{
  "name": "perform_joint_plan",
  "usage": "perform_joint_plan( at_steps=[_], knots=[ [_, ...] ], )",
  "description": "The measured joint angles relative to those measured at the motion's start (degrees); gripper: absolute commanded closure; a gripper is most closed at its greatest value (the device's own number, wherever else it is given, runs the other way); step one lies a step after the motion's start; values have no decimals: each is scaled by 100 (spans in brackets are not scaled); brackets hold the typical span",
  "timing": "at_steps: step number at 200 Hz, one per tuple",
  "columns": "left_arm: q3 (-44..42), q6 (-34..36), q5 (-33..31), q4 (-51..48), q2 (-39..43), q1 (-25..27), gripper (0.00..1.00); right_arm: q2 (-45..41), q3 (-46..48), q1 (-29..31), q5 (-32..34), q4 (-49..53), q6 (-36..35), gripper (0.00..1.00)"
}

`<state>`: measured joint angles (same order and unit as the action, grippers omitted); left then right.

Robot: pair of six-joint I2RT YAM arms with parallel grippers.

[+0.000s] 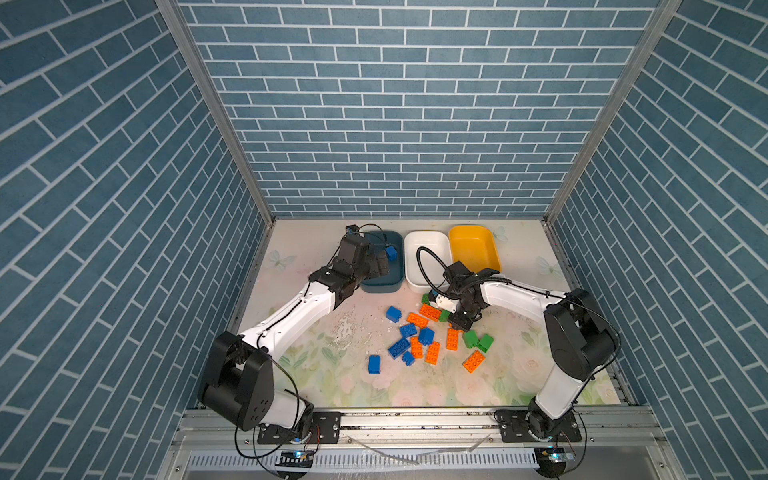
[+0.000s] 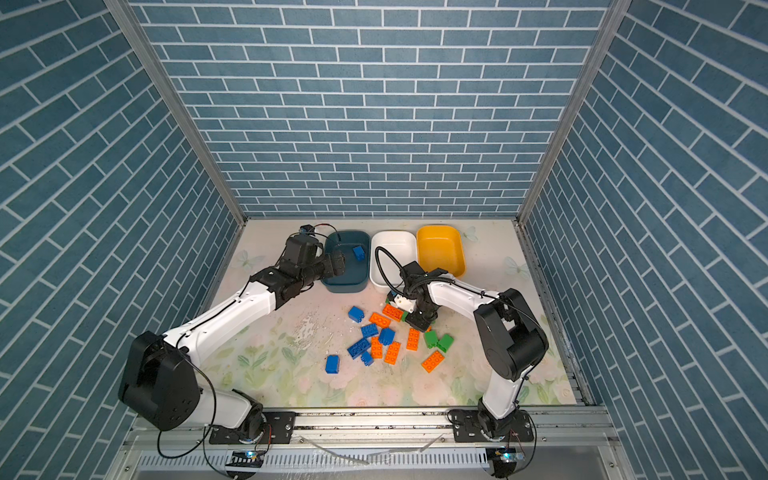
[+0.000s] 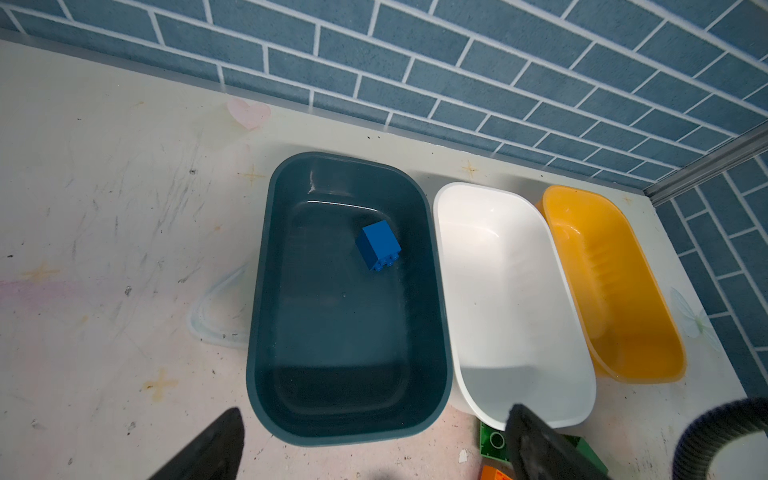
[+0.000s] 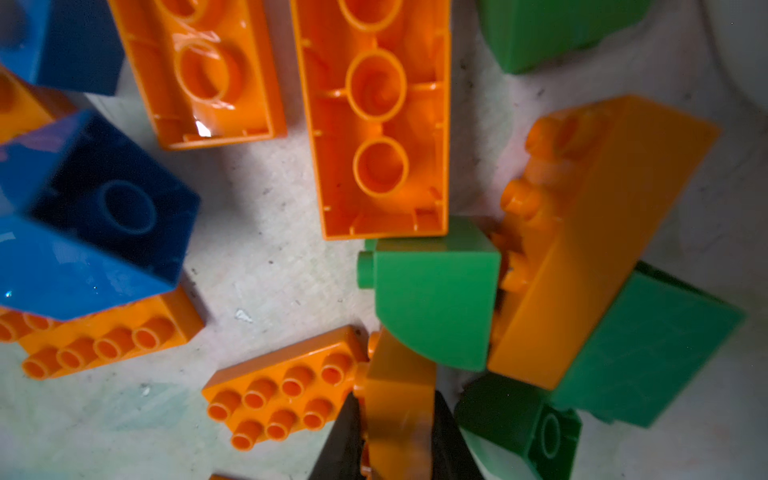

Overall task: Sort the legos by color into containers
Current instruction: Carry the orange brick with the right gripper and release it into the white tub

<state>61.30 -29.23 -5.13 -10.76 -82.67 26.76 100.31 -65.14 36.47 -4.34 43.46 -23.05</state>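
Clamping the orange lego [image 4: 399, 374] between its fingers [image 4: 338, 451], right hand [image 4: 395, 419] holds (left hand [image 3: 376, 415] gapes).

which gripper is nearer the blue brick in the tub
Left. Left gripper hangs over the teal tub holding the blue brick; right gripper grips an orange brick in the pile.

Worn floral tabletop [image 1: 340, 382] — teal tub [image 1: 382, 286], white tub [image 1: 430, 241], yellow tub [image 1: 473, 249] at back, loose legos [image 1: 432, 353] mid-table

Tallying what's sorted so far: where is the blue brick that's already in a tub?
In both top views the blue brick lies inside the dark teal tub, leftmost at the back, near its wall beside the white tub.
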Motion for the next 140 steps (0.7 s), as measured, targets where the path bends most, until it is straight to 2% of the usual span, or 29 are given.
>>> perform_joint_plan(
  at_steps=[40,82,110,140],
  knots=[
    [-114,11,-31,-4,55,0,1,-238,-13,2,-216,96,-155,81],
    [-127,7,-138,-9,203,-2,1,-909,-13,2,-525,-184,-236,82],
    [-146,-37,-223,-9,240,-2,1,-1213,-2,-63,-813,-1014,140,82],
    [-181,-103,-282,-83,240,-2,1,-1233,94,-260,-925,-2507,1069,83]
  ],
)
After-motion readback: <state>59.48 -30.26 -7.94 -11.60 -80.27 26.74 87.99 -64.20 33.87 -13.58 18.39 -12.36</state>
